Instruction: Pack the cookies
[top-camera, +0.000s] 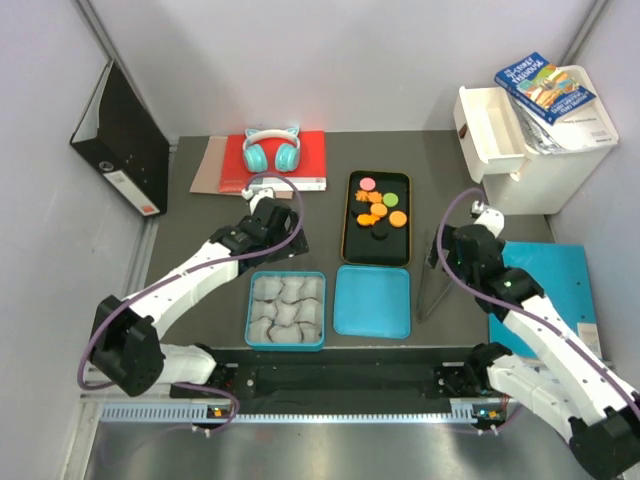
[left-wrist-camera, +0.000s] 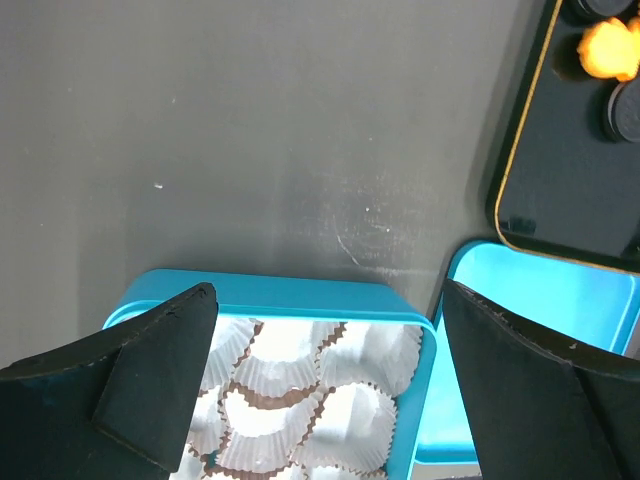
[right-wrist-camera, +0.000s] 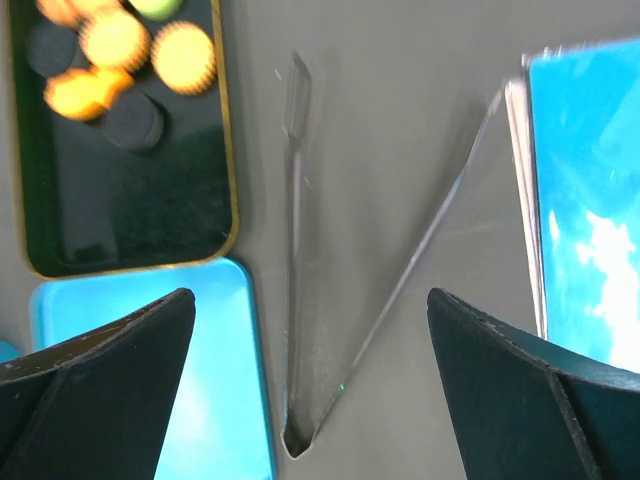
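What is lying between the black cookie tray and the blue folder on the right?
Metal tongs, spread in a V, lie on the table between the tray and the folder; the right wrist view shows this clearest.

Small coin-sized cookies (top-camera: 379, 210): flat discs, loose cluster, lying flat, several touching. Pink one farthest back; one green; about four orange, two of them irregular in outline; two black at near edge of cluster. All in far part of black rectangular gold-rimmed tray (top-camera: 376, 252).
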